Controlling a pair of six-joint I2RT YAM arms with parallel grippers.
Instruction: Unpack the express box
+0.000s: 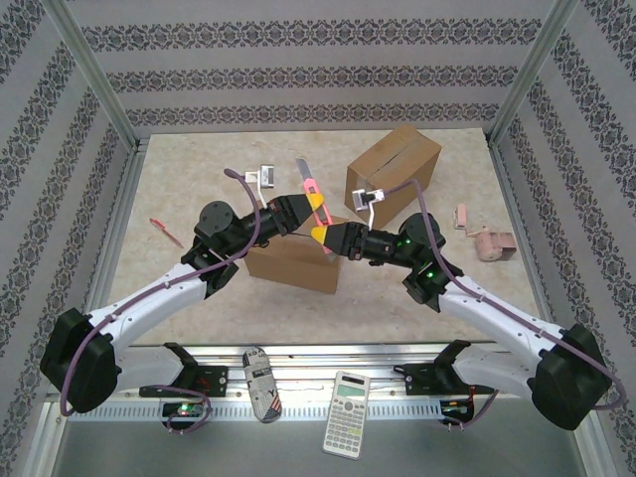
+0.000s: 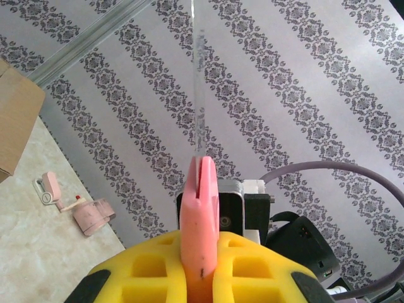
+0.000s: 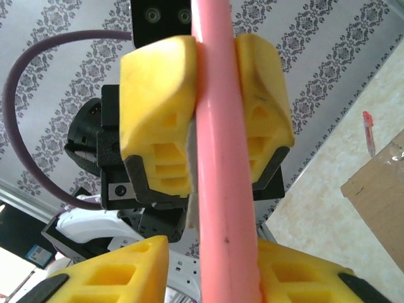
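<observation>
Plainly, start at the far left of the counter (image 1: 199, 179), where a red pen (image 1: 164, 231) lies on its own, well apart from the work. Next comes your left end effector (image 1: 306, 207), clamped hard on the pink handle of a utility knife (image 1: 311, 195); the left wrist view has the thin blade (image 2: 199, 95) run out straight past the yellow fingers (image 2: 145, 265). Right below that meeting point sits the near box (image 1: 293, 263), closed, on the counter between the two arms. I judge it to be the one you are to unpack. Treat it as light, fairly stiff cardboard that will slide if pushed sideways, so brace it from above or against a side wall and cut only along the taped seam. The knife is rigid and smooth, its blade thin and likely to snap under twist. Hold it by the handle, well behind the blade. Your right end effector (image 1: 326, 237) brackets the handle's lower end, but the right wrist view leaves a sliver beside one finger (image 3: 113, 271), so I cannot tell whether it actually presses. Farther right a far box (image 1: 393, 169) stands closed, and a pink gadget (image 1: 487, 243) lies near the right edge.
</observation>
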